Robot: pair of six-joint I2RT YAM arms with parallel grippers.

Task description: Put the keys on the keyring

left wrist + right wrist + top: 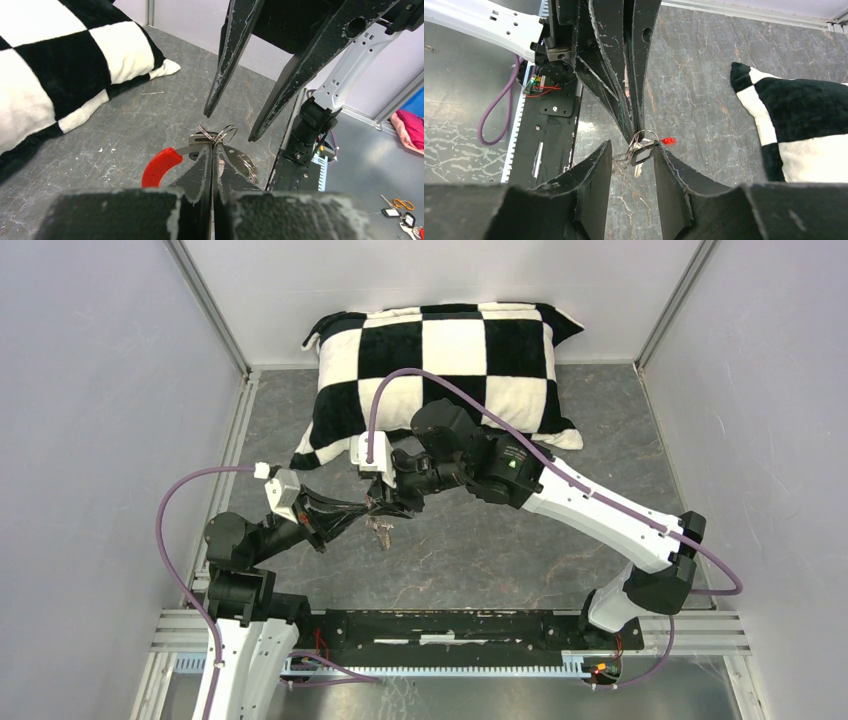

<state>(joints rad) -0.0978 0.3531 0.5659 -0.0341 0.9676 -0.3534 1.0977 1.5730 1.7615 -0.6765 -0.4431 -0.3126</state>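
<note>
Holding the keyring (220, 135) in my left pincer (214, 147), which is clamped tight on the wire, I have it raised off the worktop (480, 540), as far as I can judge. Its red sleeve (160, 167) curves out to that pincer's left. My right pincer (631, 146) stands part-way open, one finger on either side of the cluster, gripping nothing that I can see. One key (640, 158) with a dark head dangles just below the left pincer's tips, and I judge it already threaded. I cannot pick out the second key among the silvery loops, so I cannot say whether it is on. No container is in view. A chequered pillow (440, 370) lies beyond both pincers.
</note>
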